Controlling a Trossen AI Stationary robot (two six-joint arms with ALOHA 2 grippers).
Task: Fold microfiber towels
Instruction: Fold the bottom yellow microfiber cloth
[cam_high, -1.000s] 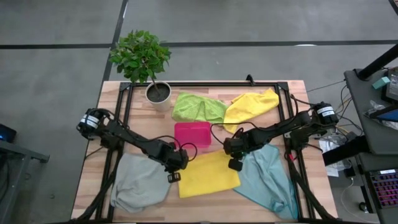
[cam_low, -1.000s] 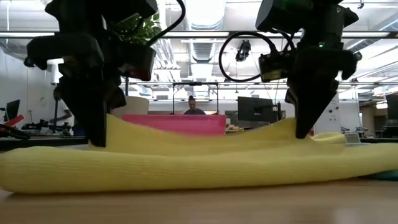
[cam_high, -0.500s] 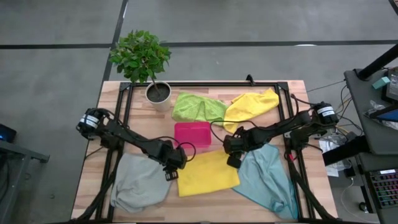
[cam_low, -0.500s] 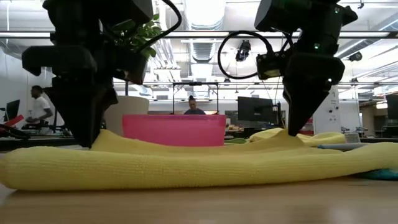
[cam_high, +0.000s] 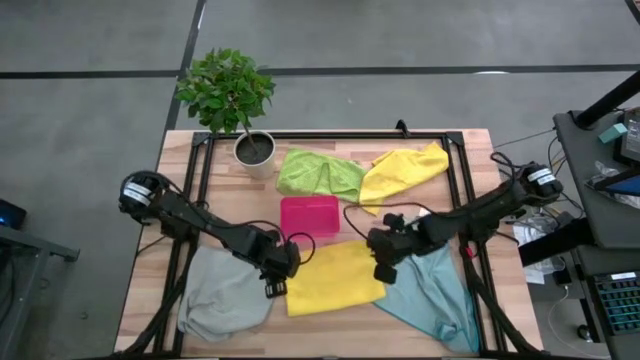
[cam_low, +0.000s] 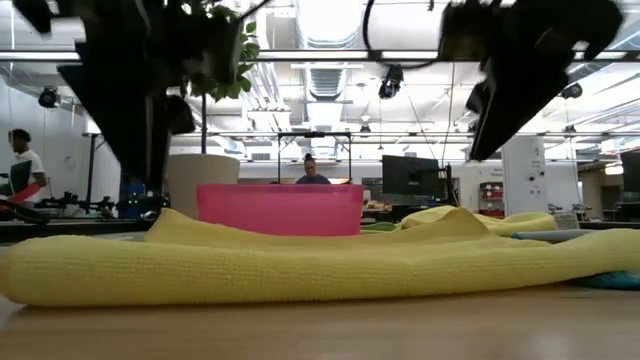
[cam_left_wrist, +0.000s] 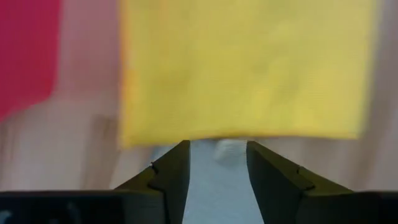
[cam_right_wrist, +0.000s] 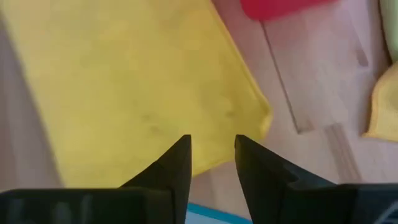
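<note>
Both grippers hover open and empty above the folded yellow towel (cam_high: 335, 278) at table center: left gripper (cam_high: 275, 287) over its left edge, right gripper (cam_high: 384, 270) over its right edge.

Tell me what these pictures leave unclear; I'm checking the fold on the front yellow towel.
- Folded yellow towel: high view cannot show its layers; low view shows only the near edge.
- Grey towel: the left arm covers one corner.
- Teal towel: right hand overlaps its edge.
- Both hands: cut off by the low view's top edge.
</note>
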